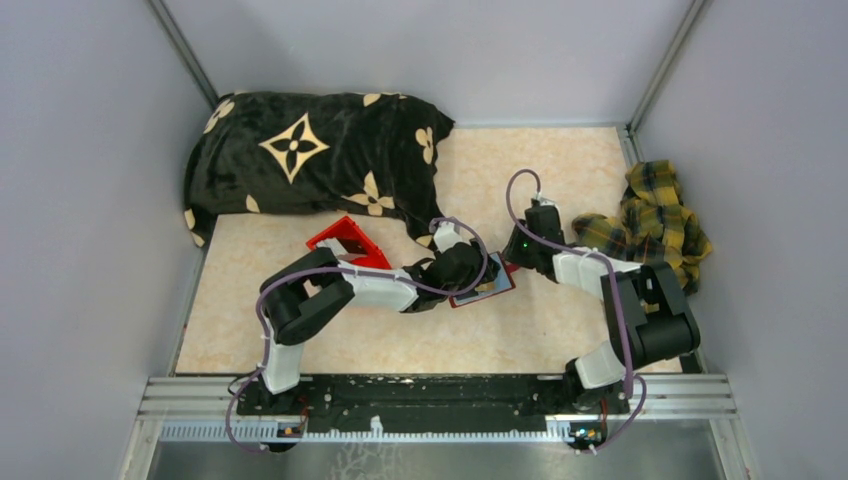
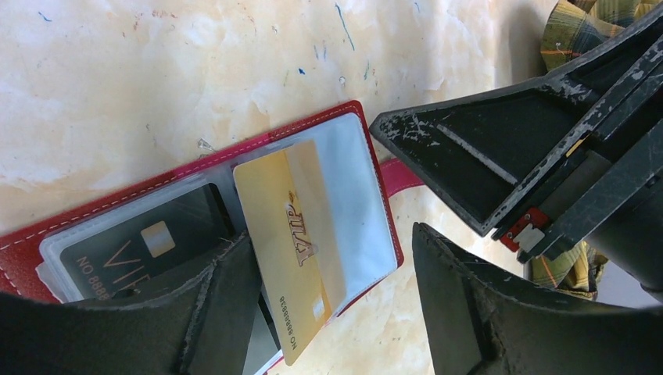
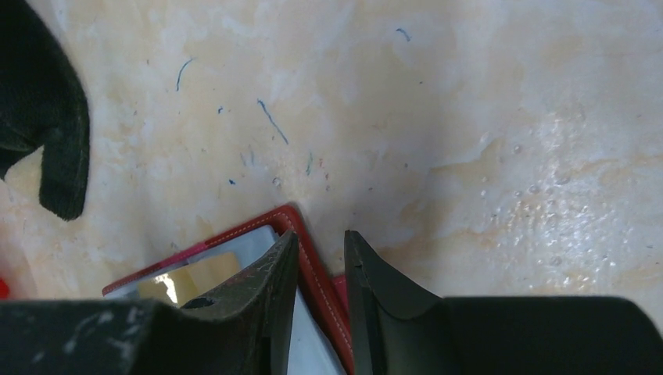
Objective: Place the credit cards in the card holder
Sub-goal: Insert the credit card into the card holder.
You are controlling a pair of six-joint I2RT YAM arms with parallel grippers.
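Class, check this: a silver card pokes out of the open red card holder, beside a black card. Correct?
No. The left wrist view shows the protruding card is gold, not silver; the card holder and black card are as stated.

Your top camera sits high behind the arm bases. It looks down on the whole counter (image 1: 400,340), with the bases at 6 o'clock and the card holder (image 1: 485,290) mid-frame. Your left wrist camera hovers close over that card holder, looking past the left pincer (image 2: 328,258). Your right wrist camera, equally close, peers past the right pincer (image 3: 320,250); the holder's same red corner shows at its 6 o'clock.
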